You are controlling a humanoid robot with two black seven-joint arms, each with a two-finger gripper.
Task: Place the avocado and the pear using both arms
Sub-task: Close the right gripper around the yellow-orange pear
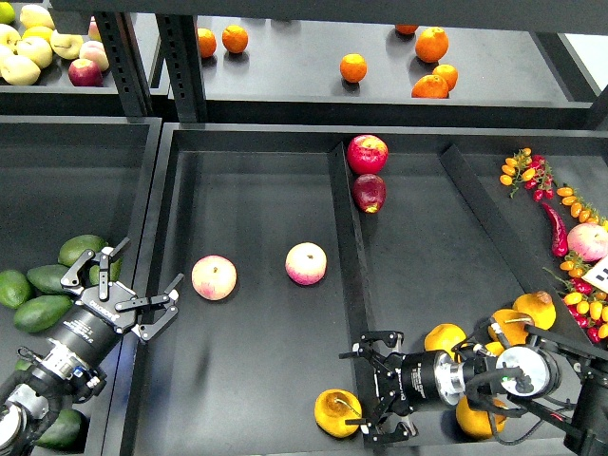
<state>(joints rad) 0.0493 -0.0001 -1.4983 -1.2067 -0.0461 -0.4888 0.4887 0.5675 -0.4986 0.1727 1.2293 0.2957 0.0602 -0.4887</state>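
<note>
Several green avocados (47,278) lie in the left bin, one (81,249) just left of my left gripper (147,271). That gripper is open and empty over the rim between the left bin and the middle tray. A golden pear (337,411) with a brown stem lies at the front of the middle tray. My right gripper (356,389) is open and empty, pointing left, over the divider right next to this pear. More pears (445,337) lie around the right arm; one (480,418) is partly hidden behind it.
Two pink apples (214,276) (306,263) lie in the middle tray (247,380). Two red apples (367,152) sit by the divider (347,247). Oranges (352,66) are on the back shelf. Small tomatoes and a chilli (554,228) lie at the right.
</note>
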